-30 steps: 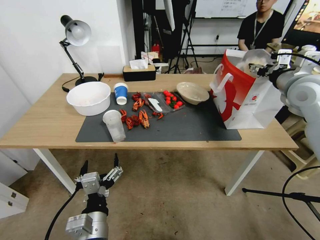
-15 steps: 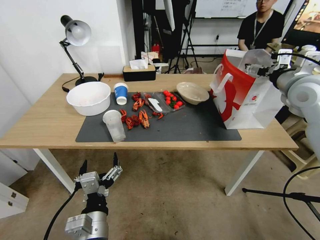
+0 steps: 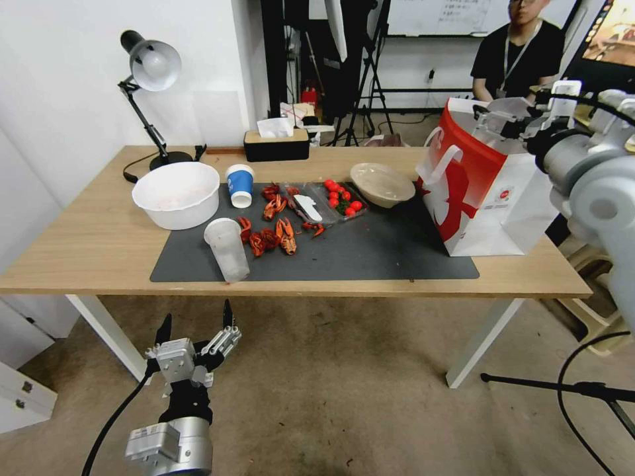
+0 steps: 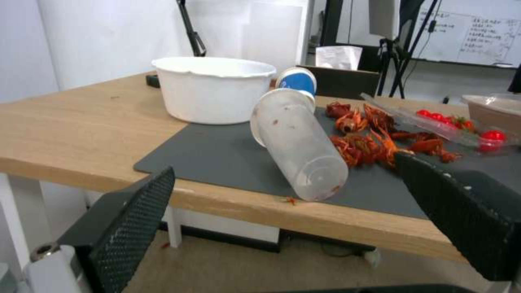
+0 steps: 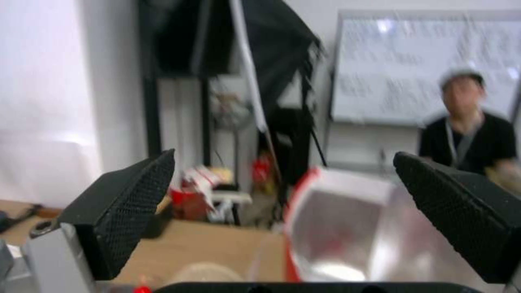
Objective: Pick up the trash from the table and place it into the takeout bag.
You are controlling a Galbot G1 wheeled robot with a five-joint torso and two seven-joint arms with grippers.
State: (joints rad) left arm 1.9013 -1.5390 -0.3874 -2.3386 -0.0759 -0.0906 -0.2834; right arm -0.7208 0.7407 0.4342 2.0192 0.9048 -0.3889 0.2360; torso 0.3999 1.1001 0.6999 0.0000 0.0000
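The takeout bag (image 3: 483,192) stands open at the right end of the table (image 3: 86,244), its red front facing the mat (image 3: 383,254). My right gripper (image 3: 491,122) hovers over the bag's mouth (image 5: 342,228), open, with nothing between its fingers (image 5: 136,195). Trash lies on the mat: a clear plastic cup (image 3: 227,250) on its side at the front left, a blue-and-white paper cup (image 3: 239,185), and a beige bowl (image 3: 382,184) beside the bag. My left gripper (image 3: 196,316) waits open in front of the table's front edge, facing the clear cup (image 4: 298,146).
A big white bowl (image 3: 176,194) sits left of the mat. Red crayfish shells (image 3: 271,235) and a clear tray of cherry tomatoes (image 3: 331,200) lie mid-mat. A desk lamp (image 3: 149,73) and tissue box (image 3: 276,142) stand at the back. A person sits behind the bag.
My right gripper has moved a little up and left over the bag's mouth. The pale translucent thing seen at its fingers earlier now shows less. The left arm has barely moved.
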